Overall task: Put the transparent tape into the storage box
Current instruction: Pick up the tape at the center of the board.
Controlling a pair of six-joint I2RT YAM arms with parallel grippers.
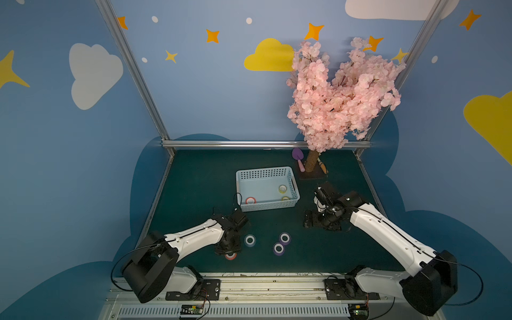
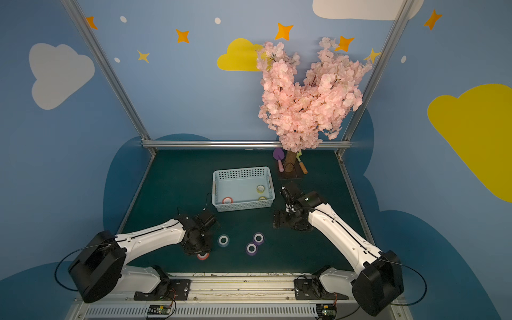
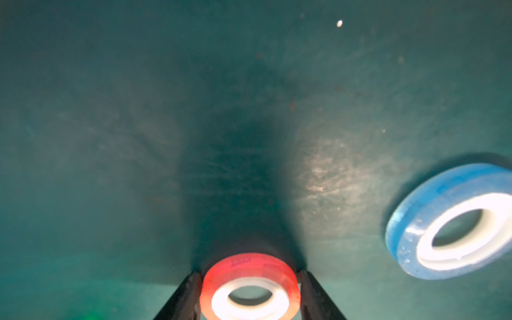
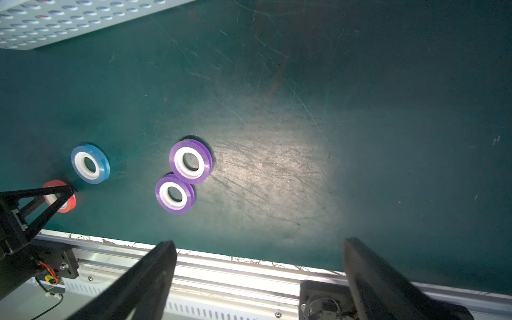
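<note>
The red tape roll (image 3: 249, 266) lies flat on the green table (image 3: 110, 138), near the front edge and well apart from the storage box (image 1: 267, 205), which already holds 3 rolls. The left gripper (image 3: 249, 273) comes down over it, and its 2 fingers (image 3: 191, 291) press on opposite sides of the outer wall. It looks clenched on the roll, which is not yet lifted. I'd judge the roll light and stiff: a hard white core under glossy, see-through tape that is likely slippery. Across the full width, low on the wall, seems the right hold. A blue roll (image 3: 448, 221) sits near it, not touching. The right gripper (image 4: 257, 242) hangs spread wide and empty near the box.
</note>
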